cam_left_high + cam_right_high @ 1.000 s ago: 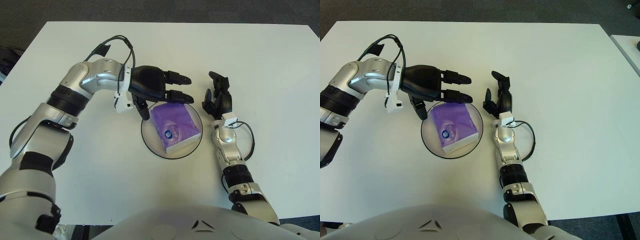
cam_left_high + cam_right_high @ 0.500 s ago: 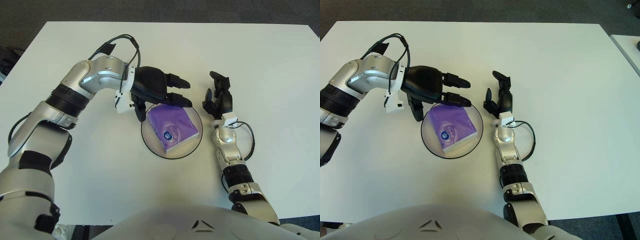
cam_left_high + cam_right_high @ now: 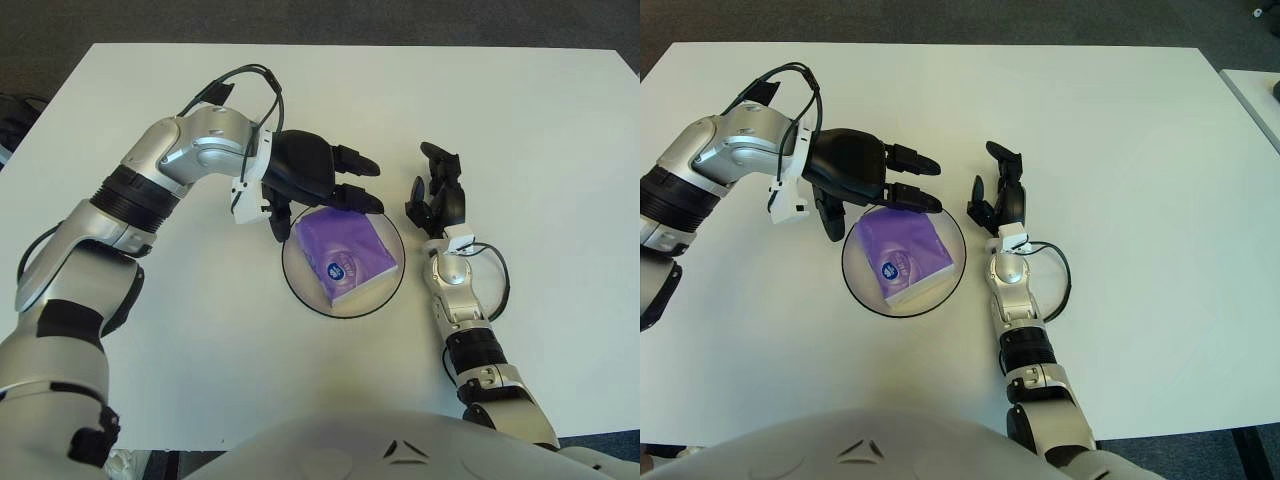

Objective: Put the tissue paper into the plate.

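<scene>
A purple tissue pack (image 3: 346, 255) lies flat inside the round clear plate (image 3: 300, 288) with a dark rim, near the table's middle. My left hand (image 3: 318, 190) hovers just above the pack's far-left edge, its black fingers spread and holding nothing; one finger reaches over the plate's back rim and the thumb hangs down by its left rim. My right hand (image 3: 437, 195) shows just right of the plate with its fingers relaxed and nothing in them.
The white table (image 3: 520, 130) stretches wide behind and to the right of the plate. A black cable loops off my left forearm (image 3: 235, 85). Another thin cable curls beside my right wrist (image 3: 490, 275).
My left hand has barely moved over the pack's far-left edge, fingers still spread. The pack has shifted slightly left; the plate and right hand have not moved.
</scene>
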Controlling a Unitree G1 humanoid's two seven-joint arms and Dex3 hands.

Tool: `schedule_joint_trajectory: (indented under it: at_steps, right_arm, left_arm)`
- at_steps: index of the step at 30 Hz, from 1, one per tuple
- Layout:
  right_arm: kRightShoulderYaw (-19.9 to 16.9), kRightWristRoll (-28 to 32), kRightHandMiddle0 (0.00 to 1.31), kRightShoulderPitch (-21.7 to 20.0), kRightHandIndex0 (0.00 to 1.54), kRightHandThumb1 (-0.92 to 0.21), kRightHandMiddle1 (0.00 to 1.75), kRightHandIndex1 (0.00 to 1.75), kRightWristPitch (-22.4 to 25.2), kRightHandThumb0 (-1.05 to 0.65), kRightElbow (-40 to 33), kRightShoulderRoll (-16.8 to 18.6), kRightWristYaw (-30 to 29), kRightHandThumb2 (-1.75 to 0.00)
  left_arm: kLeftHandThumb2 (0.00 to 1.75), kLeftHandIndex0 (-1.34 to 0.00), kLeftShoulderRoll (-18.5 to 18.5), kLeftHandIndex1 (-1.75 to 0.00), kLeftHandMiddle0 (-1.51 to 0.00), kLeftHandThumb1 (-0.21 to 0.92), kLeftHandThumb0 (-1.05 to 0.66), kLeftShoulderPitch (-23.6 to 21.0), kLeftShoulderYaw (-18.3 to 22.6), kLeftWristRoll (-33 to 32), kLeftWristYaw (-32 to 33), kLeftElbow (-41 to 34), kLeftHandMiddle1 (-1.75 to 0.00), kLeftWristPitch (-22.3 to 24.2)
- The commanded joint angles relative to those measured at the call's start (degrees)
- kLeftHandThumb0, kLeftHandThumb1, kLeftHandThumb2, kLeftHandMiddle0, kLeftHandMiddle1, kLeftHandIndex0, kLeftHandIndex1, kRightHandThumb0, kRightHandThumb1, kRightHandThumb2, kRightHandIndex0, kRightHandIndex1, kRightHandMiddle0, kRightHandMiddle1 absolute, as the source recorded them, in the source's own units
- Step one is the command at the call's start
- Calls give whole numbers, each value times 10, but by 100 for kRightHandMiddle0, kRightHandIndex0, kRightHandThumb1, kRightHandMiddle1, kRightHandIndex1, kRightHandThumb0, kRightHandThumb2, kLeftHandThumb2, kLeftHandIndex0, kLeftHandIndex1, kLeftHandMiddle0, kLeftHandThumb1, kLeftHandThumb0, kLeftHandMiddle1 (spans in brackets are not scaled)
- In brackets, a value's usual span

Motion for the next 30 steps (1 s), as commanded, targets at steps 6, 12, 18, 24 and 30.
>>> schedule_joint_trajectory:
  at_steps: [6, 12, 18, 24, 30]
  right_arm:
    - [13, -27, 0, 102, 26, -92, 86, 23, 23, -78, 153, 9, -14, -81]
    - [14, -13, 0, 107, 27, -92, 91, 24, 37, -76, 134, 14, 1, -80]
    - [11, -7, 0, 107, 28, -92, 92, 25, 47, -74, 130, 16, 5, -80]
    - [6, -1, 0, 105, 28, -92, 90, 26, 51, -72, 132, 17, 10, -80]
    - [1, 5, 0, 104, 28, -92, 89, 26, 50, -70, 135, 18, 17, -81]
  left_arm:
    - [20, 0, -14, -30, -2, 92, -104, 6, 66, 10, 108, 88, -1, -71]
    - [47, 0, -43, -31, -3, 92, -105, 51, 149, 48, 263, 167, -1, -68]
    - [60, 0, -61, -32, -2, 92, -104, 87, 184, 38, 324, 160, -1, 1]
    - [78, 0, -79, -30, -3, 92, -95, 126, 218, -10, 346, 146, -1, 79]
    - [91, 0, -99, -25, -2, 92, -77, 130, 244, 1, 436, 216, 0, 28]
